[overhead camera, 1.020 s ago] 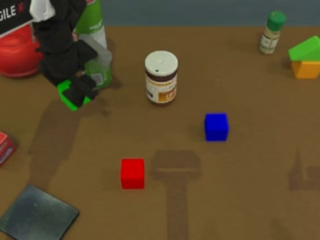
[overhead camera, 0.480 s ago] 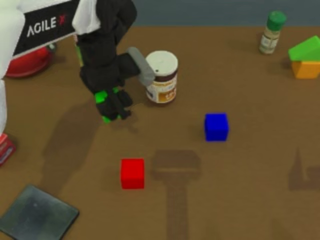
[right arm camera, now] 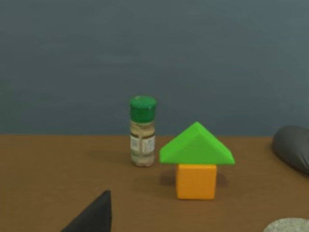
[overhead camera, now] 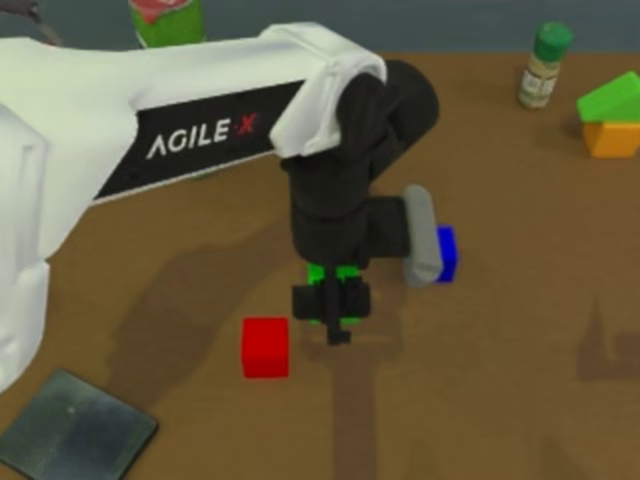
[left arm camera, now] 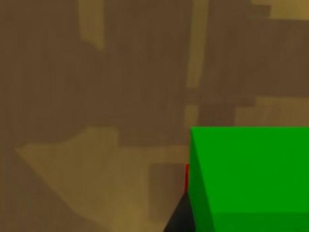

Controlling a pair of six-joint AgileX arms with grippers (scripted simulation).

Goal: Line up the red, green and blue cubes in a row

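The left gripper [overhead camera: 335,308] is clamped on the green cube [overhead camera: 330,275], its two dark fingers closed on opposite sides of it. From above only a strip of green shows between the black wrist and the fingers. In the left wrist view the green cube [left arm camera: 248,179] fills the near corner, with one dark fingertip [left arm camera: 181,217] against its edge and a thin sliver of red beside that edge. The held cube sits between the other two cubes, in the middle of the table [overhead camera: 500,400].

There are three cubes, one of each colour. The red cube [overhead camera: 265,347] rests on the table just to the left of the gripper, close to it but apart. The blue cube [overhead camera: 447,254] lies to the right and a little farther back, mostly hidden behind the arm's grey wrist part, so only its right edge shows.

Further out there is one dark square tile [overhead camera: 75,428] at the front left corner, and one green bottle [overhead camera: 165,20] at the back left, partly covered by the white arm. At the back right stand one spice jar with a green cap [overhead camera: 545,65], one green wedge [overhead camera: 608,98] and one orange block [overhead camera: 612,138], the wedge resting on top of the block.

The right gripper is out of the top view; its wrist view shows only a dark tip, and I cannot tell how its fingers stand.
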